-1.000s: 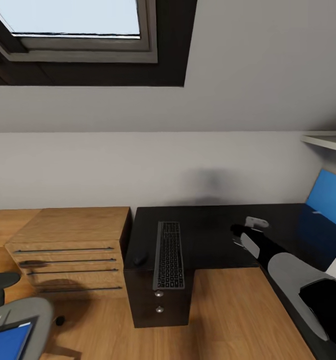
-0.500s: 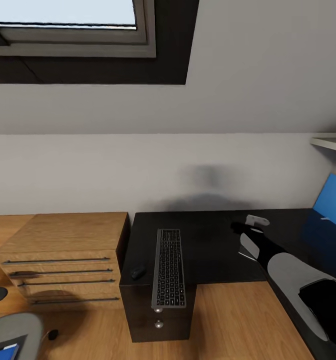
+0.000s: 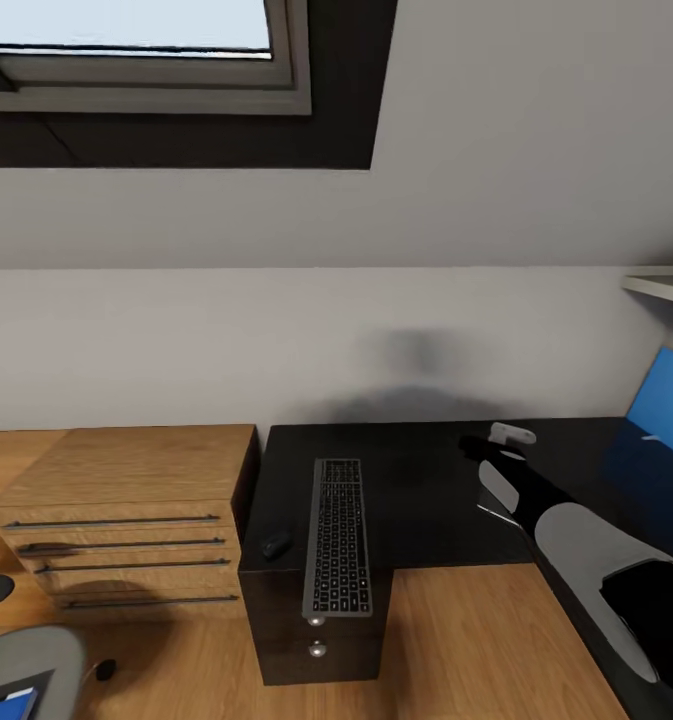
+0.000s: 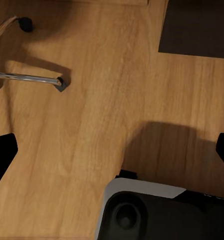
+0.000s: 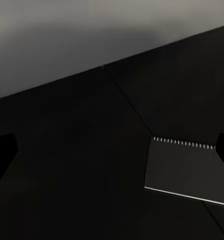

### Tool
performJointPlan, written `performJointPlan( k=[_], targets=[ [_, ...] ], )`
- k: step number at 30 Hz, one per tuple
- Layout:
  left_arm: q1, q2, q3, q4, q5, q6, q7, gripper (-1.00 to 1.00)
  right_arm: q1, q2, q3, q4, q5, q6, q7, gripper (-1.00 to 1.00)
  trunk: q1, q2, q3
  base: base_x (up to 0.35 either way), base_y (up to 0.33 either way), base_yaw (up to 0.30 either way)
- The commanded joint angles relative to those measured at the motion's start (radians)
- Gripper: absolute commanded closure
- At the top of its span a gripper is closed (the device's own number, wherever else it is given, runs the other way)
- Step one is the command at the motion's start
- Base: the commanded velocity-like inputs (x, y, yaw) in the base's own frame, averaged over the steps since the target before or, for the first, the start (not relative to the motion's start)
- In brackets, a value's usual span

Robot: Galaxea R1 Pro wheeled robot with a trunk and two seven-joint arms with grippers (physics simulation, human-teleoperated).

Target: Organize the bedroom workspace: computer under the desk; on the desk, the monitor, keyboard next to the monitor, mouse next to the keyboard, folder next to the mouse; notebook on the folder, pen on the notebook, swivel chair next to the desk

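Observation:
The desk (image 3: 426, 480) has a glossy black top. The keyboard (image 3: 338, 535) lies lengthwise on its left wing, over the black drawer unit, with the mouse (image 3: 276, 545) just left of it. My right gripper (image 3: 488, 445) hovers open over the middle of the top. In the right wrist view the right gripper (image 5: 112, 155) is empty, and the spiral-bound notebook (image 5: 186, 170) lies flat on the desk beyond it. At the lower left, the swivel chair (image 3: 26, 650) shows its grey seat with the blue folder (image 3: 6, 705) on it. My left gripper (image 4: 112, 150) hangs open above the floor.
A light wooden drawer cabinet (image 3: 126, 510) stands against the desk's left side. An upright blue panel (image 3: 666, 400) stands at the desk's right end under a wall shelf (image 3: 666, 285). The chair's chrome leg (image 4: 27, 77) and a caster (image 4: 24, 22) rest on the wooden floor.
The head camera has shifted since a second ago, pushing the chair and folder toward the lower left corner. My right gripper has edged slightly farther over the desk.

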Motion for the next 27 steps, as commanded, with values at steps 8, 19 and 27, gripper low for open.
performJointPlan(
  k=[8, 19, 27],
  targets=[
    [0.0, 0.004, -0.003, -0.001, 0.01, -0.003, 0.001, -1.0, 0.001, -0.002, 0.008, -0.003, -0.009, 0.006, -0.008, -1.0, 0.001, -0.002, -0.002, 0.067, -0.266, 0.0],
    [0.0, 0.005, -0.002, -0.001, 0.011, 0.001, 0.001, -1.0, 0.001, -0.001, 0.01, -0.006, -0.01, 0.005, -0.007, -1.0, 0.001, -0.002, -0.002, 0.085, -0.281, 0.0],
    [0.0, 0.047, 0.001, 0.093, 0.012, -0.018, -0.001, -1.0, 0.001, 0.0, 0.01, -0.009, -0.01, 0.005, -0.007, -1.0, 0.001, -0.002, -0.002, 0.006, -0.066, 0.0]
  ],
)
